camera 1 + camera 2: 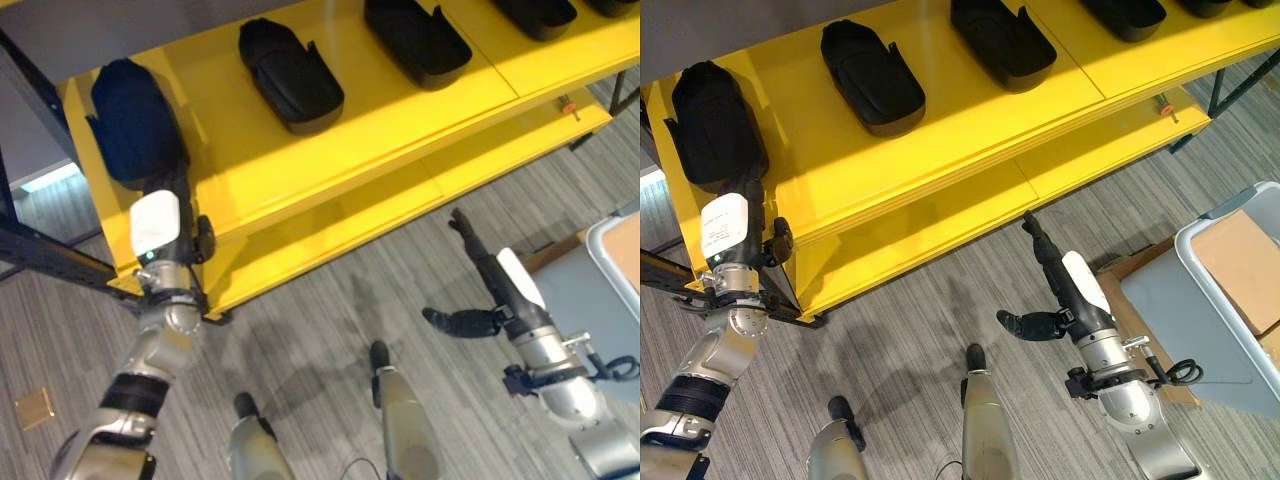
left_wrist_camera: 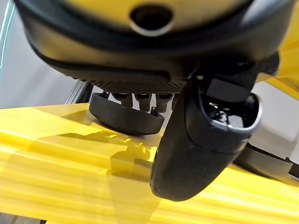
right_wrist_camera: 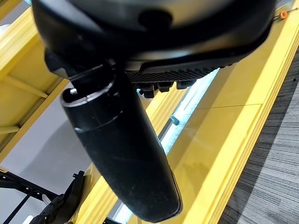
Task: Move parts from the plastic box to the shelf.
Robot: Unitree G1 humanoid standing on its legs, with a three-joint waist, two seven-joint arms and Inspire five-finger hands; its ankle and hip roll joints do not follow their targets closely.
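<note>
shelf: glossy yellow painted metal | parts: matt black plastic | floor: grey ribbed carpet

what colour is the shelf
Bright yellow shelf, clearest in the right eye view.

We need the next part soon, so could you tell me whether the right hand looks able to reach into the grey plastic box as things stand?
Probably yes: the right hand hangs open over bare floor, with the grey plastic box just beside that arm and nothing between them.

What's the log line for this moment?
left hand: at part on shelf | right hand: open, empty, over floor | box: right
</note>
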